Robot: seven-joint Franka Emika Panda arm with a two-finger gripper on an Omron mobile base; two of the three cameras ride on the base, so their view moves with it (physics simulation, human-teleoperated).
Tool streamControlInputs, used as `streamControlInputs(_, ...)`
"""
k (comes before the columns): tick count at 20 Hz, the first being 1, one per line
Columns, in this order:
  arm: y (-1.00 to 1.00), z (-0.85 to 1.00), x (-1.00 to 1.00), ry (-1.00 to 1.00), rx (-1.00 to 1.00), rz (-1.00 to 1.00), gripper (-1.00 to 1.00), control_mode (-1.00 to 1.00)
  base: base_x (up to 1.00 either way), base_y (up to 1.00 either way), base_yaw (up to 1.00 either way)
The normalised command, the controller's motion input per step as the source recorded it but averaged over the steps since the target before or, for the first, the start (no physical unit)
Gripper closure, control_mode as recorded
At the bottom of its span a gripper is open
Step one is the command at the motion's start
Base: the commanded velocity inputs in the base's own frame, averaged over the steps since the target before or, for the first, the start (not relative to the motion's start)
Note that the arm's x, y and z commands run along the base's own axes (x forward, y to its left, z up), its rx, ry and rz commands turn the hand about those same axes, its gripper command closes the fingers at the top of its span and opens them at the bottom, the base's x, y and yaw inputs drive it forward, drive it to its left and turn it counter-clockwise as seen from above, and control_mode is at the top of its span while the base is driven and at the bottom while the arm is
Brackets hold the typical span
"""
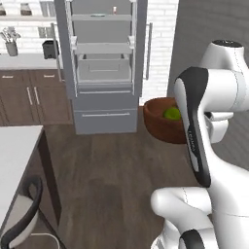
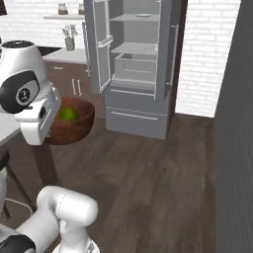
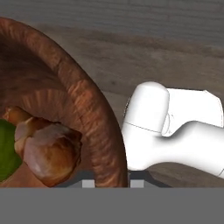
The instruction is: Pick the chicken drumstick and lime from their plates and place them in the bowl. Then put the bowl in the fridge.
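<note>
In the hand view the bowl (image 3: 83, 100) fills the left half, its thick reddish-brown rim curving from ten o'clock down to six o'clock. That rim runs straight down between the two finger tips (image 3: 88, 183) at the bottom edge, so the gripper (image 3: 112, 184) is clamped together on the bowl's wall, one tip inside and one outside. Inside the bowl, at about ten o'clock from the grip, the chicken drumstick (image 3: 50, 153) lies with its thick browned end nearest the fingers. The lime (image 3: 6, 151) sits just beyond it at nine o'clock, touching the drumstick and cut off by the frame edge.

In the left base view the bowl (image 1: 163, 124) hangs in the air over the dark wood floor (image 1: 112, 180), at nine o'clock from the arm's dark-banded forearm, which hides its right side; the lime (image 1: 171, 113) shows green inside. The fridge (image 1: 103, 63) stands well apart at eleven o'clock from the bowl, doors open, pale shelves and a drawer showing.

In the right base view the bowl (image 2: 74, 126) is just right of the white hand housing, lime (image 2: 68, 114) visible, with the fridge (image 2: 138, 64) at one o'clock.

No writing can be read anywhere; a small mark on the arm's joint cap is too blurred to make out.
</note>
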Motion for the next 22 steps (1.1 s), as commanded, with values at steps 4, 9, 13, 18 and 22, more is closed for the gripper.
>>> streamControlInputs(4,0.0,0.0,0.0,0.0,0.0,0.0,1.0,1.0,0.97,0.09,-0.16)
streamControlInputs(9,0.0,0.0,0.0,0.0,0.0,0.0,1.0,1.0,1.0,0.33,-0.09)
streamControlInputs(13,0.0,0.0,0.0,0.0,0.0,0.0,1.0,1.0,1.0,0.49,-0.09)
streamControlInputs(18,0.0,0.0,0.0,0.0,0.0,0.0,1.0,1.0,1.0,0.59,-0.11)
streamControlInputs(22,0.0,0.0,0.0,0.0,0.0,0.0,1.0,1.0,0.96,0.59,-0.16)
